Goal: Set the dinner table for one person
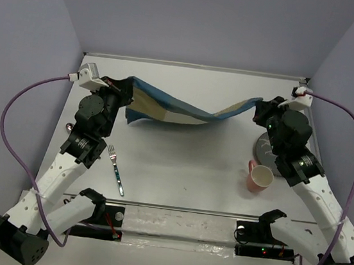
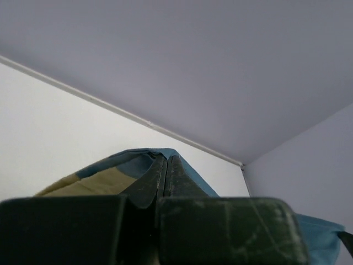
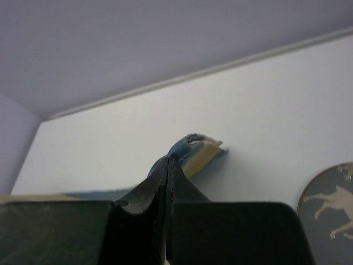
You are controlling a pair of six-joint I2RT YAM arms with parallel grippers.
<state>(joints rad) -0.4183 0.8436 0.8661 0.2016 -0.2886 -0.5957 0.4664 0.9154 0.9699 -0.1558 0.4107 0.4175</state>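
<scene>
Above the far part of the flat white counter (image 1: 186,159), the left pincer (image 1: 128,94) and right pincer (image 1: 257,107) each clamp tight on an end of a limp blue-and-tan patchwork cloth mat (image 1: 179,112) sagging between them, with a blue-handled fork (image 1: 116,170) lying near-left and a pink mug (image 1: 259,177) just beside a round grey patterned plate (image 1: 264,150) at right.

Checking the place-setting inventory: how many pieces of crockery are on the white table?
2. A pink mug stands beside the right arm; a round grey patterned plate lies just behind it, partly under that arm. The held-up blue-and-tan patchwork cloth could hide more.
</scene>
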